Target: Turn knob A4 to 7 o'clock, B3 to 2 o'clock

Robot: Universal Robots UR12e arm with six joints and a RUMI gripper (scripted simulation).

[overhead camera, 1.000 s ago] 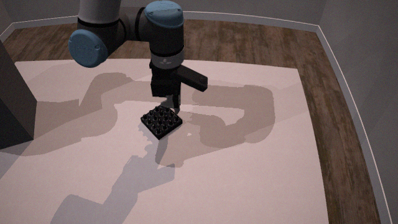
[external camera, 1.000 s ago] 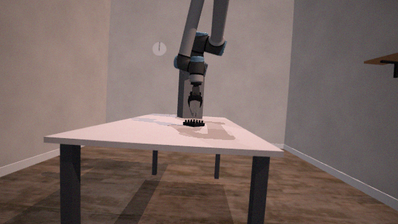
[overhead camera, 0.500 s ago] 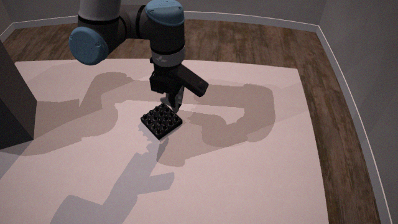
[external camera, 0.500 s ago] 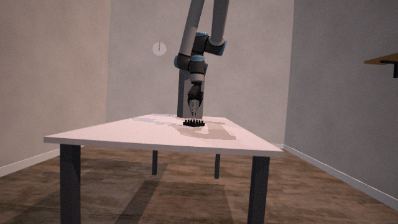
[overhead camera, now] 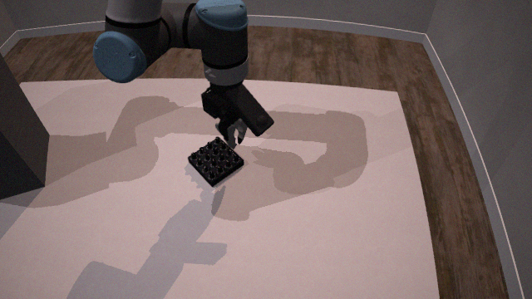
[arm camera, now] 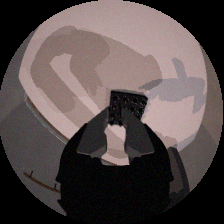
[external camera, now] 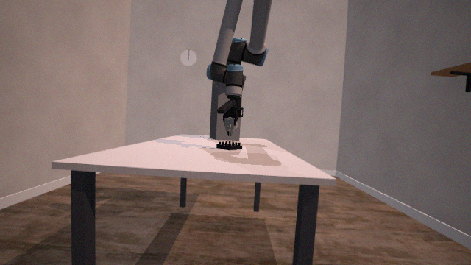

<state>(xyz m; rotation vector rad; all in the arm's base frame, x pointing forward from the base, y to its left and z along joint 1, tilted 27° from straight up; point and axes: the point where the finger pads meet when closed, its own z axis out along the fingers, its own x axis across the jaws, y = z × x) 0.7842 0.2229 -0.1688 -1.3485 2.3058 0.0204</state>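
Observation:
The knob box (overhead camera: 216, 162) (external camera: 229, 147) (arm camera: 136, 106) is a small black square block with rows of upright black knobs. It lies on the table, turned corner-on in the top view. The knobs are too small and dark to read their pointers, and the socket side cannot be made out. My gripper (overhead camera: 236, 143) (external camera: 229, 135) (arm camera: 114, 107) points down and is open by only a narrow gap, with nothing between its fingers. It hangs above the box, clear of the knobs, and shows beside the far right edge in the top view. In the wrist view the fingers hide part of the box.
The white table top (overhead camera: 332, 249) (external camera: 147, 162) carries the box and broad shadows of the arm. A grey pedestal (overhead camera: 21, 124) (external camera: 214, 114) stands at the arm's side of the table. A brown shelf (external camera: 450, 70) is on the right wall.

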